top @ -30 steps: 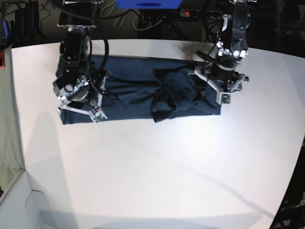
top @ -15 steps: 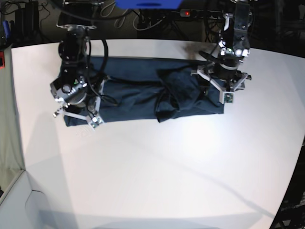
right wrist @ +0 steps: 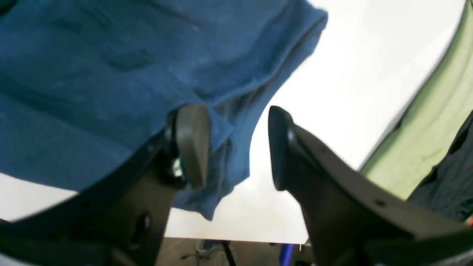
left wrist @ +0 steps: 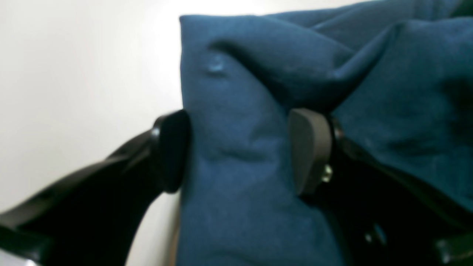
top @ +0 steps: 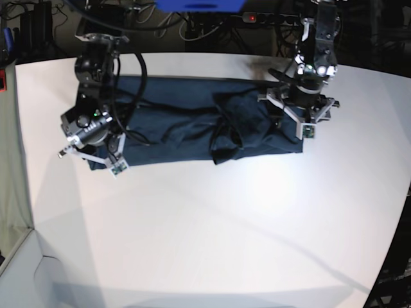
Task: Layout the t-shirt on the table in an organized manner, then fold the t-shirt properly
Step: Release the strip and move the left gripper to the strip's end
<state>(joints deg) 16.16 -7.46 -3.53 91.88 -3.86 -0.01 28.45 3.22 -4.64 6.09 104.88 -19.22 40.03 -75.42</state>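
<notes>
The dark navy t-shirt [top: 192,125] lies as a long folded band across the far part of the white table [top: 212,231], with a bunched fold near its middle right. My left gripper [top: 307,123] is over the shirt's right end. In the left wrist view it [left wrist: 240,151] is open, one finger [left wrist: 172,151] beside the cloth edge and the other on the t-shirt [left wrist: 236,207]. My right gripper [top: 90,157] is at the shirt's left end. In the right wrist view it [right wrist: 236,147] is open, with the t-shirt's [right wrist: 111,74] hem next to one fingertip [right wrist: 192,146].
Cables and a power strip [top: 257,18] lie behind the table's far edge. A green cloth surface [right wrist: 425,125] stands beyond the table's left edge. The table's curved edge [top: 395,237] runs down the right side.
My right gripper has moved outward to the shirt's left end corner. My left gripper has shifted slightly right, and the shirt's right end has moved with it.
</notes>
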